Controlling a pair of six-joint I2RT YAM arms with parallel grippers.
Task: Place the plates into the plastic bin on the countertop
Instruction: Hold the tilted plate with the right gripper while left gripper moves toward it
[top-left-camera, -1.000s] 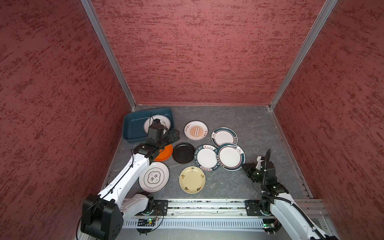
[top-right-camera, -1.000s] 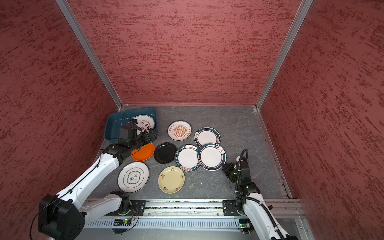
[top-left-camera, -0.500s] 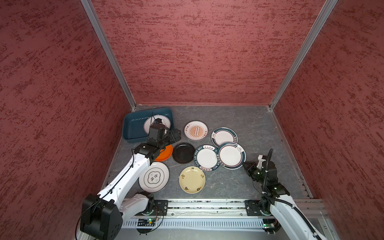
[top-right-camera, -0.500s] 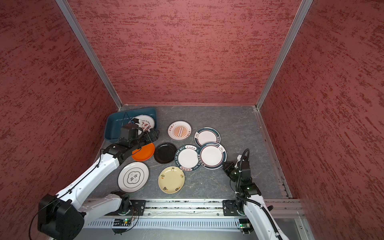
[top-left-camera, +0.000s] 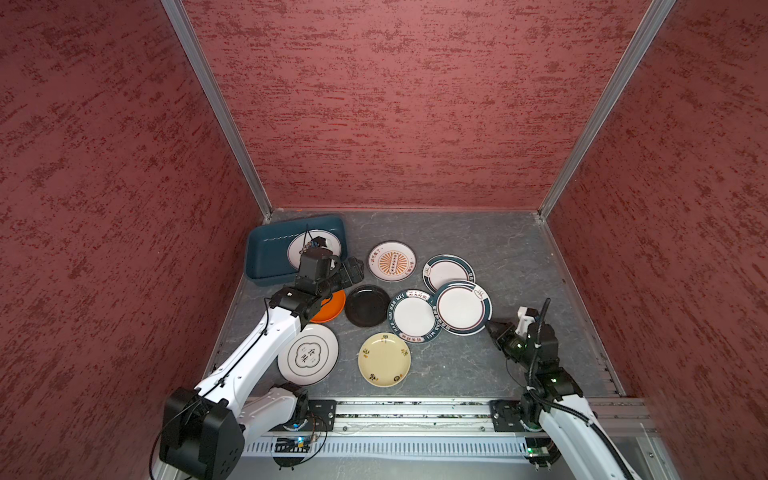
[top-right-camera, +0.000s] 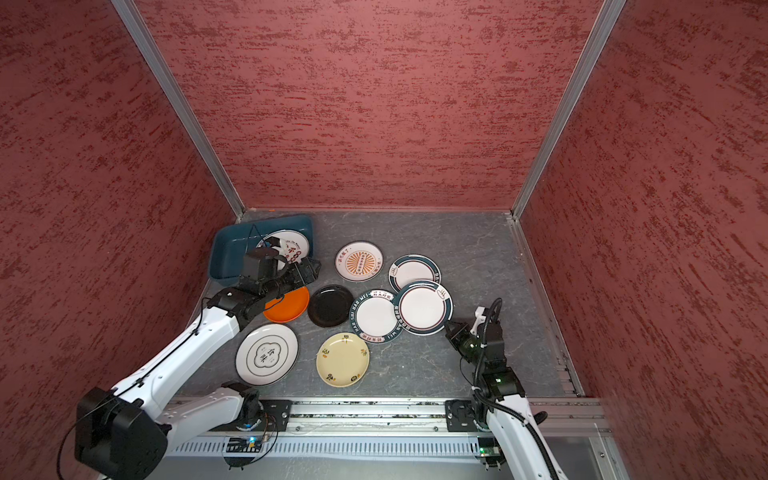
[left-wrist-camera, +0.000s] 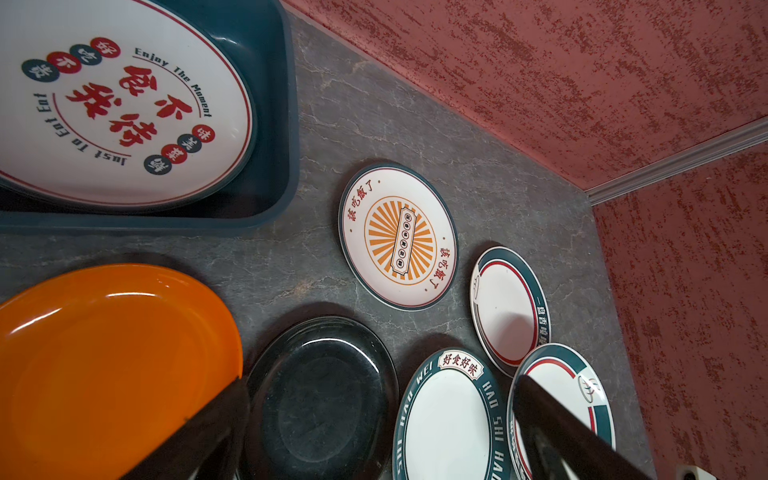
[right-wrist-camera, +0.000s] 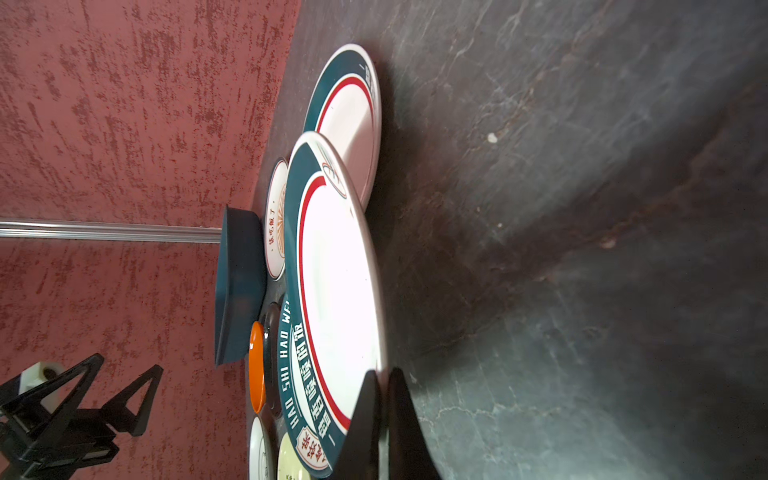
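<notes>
The right gripper (right-wrist-camera: 382, 386) gripped a plate rim; the left gripper (top-left-camera: 352, 269) stood wide open and empty.
1 printed plate (left-wrist-camera: 124, 104) lay inside the plastic bin (top-left-camera: 266, 257), in the far left corner of the countertop (top-left-camera: 498, 241); 8 plates lay outside it. The right jaws pinched the near edge of the teal-rimmed plate (top-left-camera: 461, 307), which overlapped the lettered plate (top-left-camera: 413, 318). The left gripper hung near the bin and the orange plate (top-left-camera: 334, 308).

Both top views overlook the countertop (top-left-camera: 478, 232); wrist views sit close.
</notes>
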